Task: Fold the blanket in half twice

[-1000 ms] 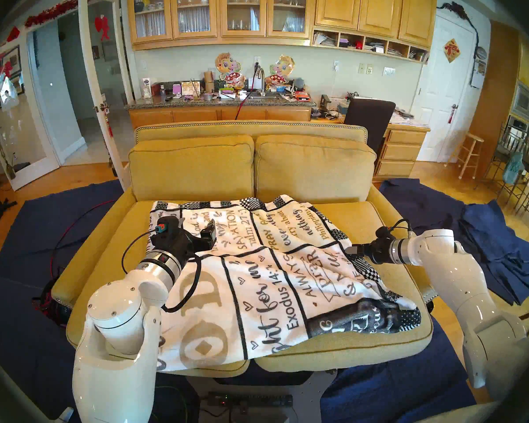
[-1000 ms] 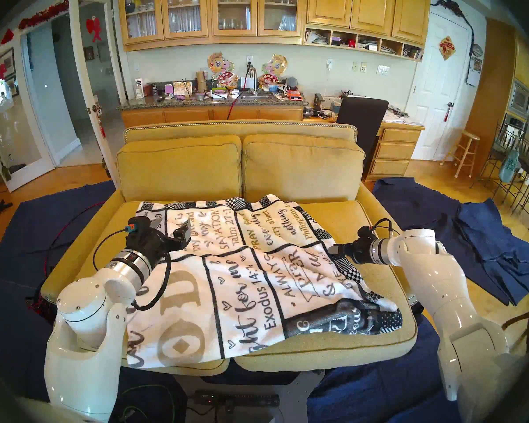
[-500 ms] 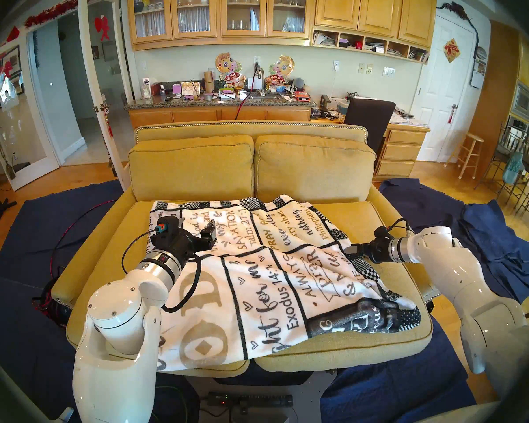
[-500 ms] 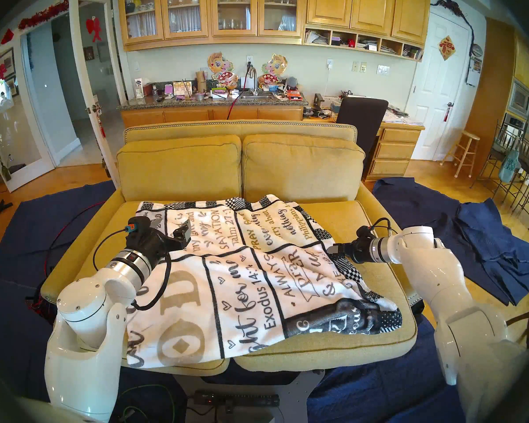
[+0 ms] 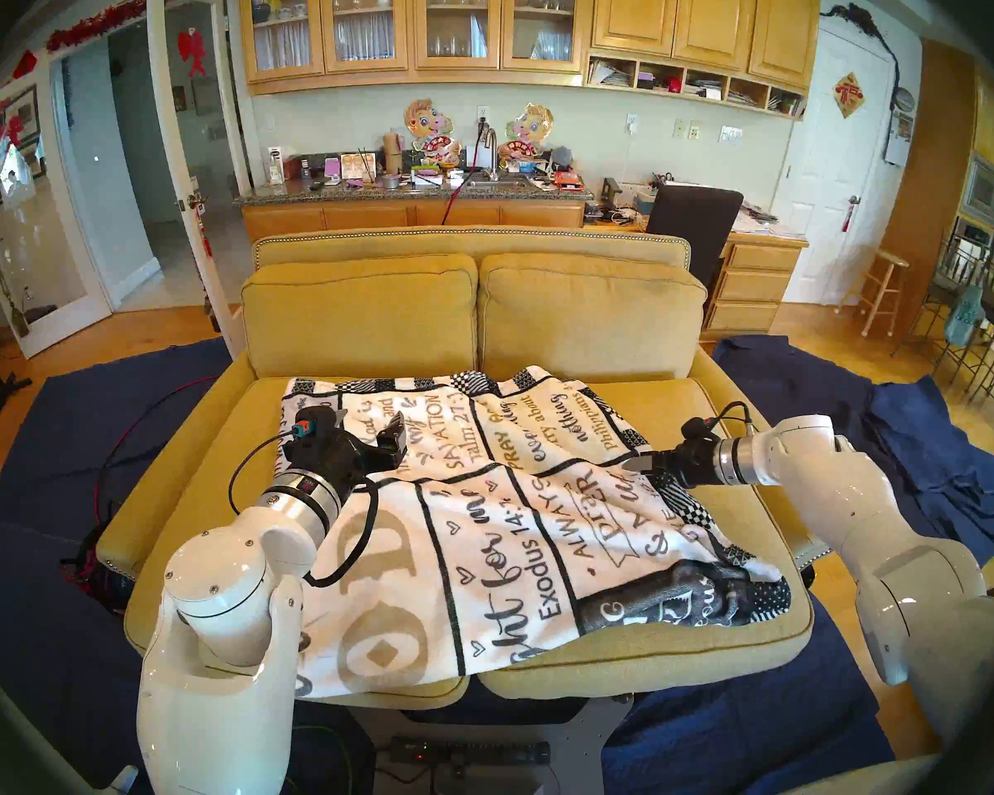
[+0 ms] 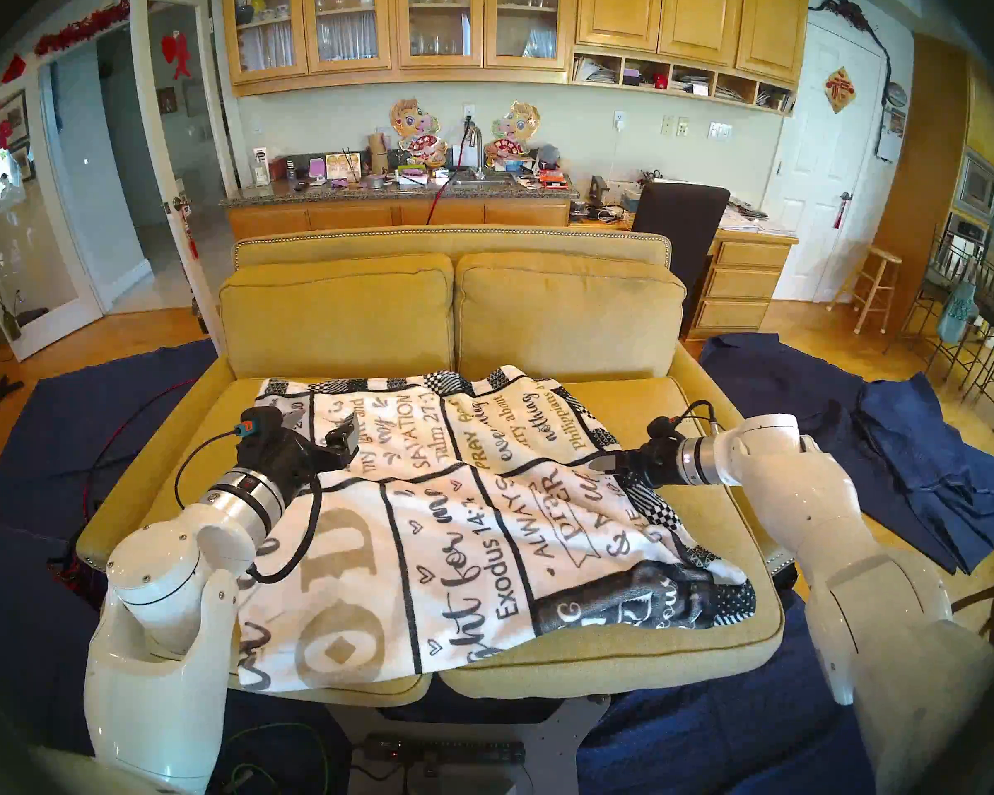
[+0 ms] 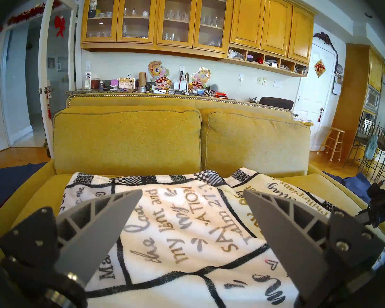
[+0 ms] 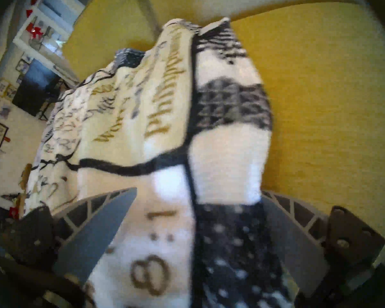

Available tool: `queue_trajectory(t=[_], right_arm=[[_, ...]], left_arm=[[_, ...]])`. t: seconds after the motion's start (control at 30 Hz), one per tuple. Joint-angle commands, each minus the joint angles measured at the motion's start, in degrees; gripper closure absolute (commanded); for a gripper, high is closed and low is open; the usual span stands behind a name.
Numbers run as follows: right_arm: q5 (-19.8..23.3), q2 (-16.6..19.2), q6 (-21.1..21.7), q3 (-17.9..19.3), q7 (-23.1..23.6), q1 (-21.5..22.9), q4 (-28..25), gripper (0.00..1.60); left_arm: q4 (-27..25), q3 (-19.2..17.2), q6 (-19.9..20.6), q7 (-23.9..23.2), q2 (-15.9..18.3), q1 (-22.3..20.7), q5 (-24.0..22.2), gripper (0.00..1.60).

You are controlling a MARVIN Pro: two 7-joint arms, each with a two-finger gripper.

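Note:
The blanket, white fleece with black and tan lettering and a checked border, lies rumpled on the yellow sofa seat. My left gripper is open and empty well above the blanket's left side; its wrist view shows both fingers spread over the lettering. My right gripper is open at the blanket's right edge. In its blurred wrist view the patterned border lies between the spread fingers.
The sofa's back cushions stand behind the blanket. Navy cloths cover the floor on both sides, with a crumpled pile at the right. Red and black cables run by the left armrest.
My right gripper has moved left, from beside the blanket's right edge to over its border. The left arm and the blanket have not moved.

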Motion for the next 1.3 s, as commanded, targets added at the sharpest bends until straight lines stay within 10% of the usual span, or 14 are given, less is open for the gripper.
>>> queue_trajectory(t=[0.0,0.8,1.27], right_arm=[[0.7,-2.1,0.8,-2.0,6.3,2.6,1.7,0.0],[1.0,-7.3,-4.0,-4.3,8.2,6.0,9.3,0.01],[0.7,-8.3,-8.0,-4.9,9.1,8.3,14.9,1.6]], left_arm=[[-1.9,0.2,-0.9,0.0,-0.1,-1.3,-0.1,0.0],[-1.8,0.0,-0.8,-0.4,-0.5,-1.3,0.3,0.0],[-1.9,0.0,-0.8,-0.6,-0.7,-1.4,0.5,0.0]])
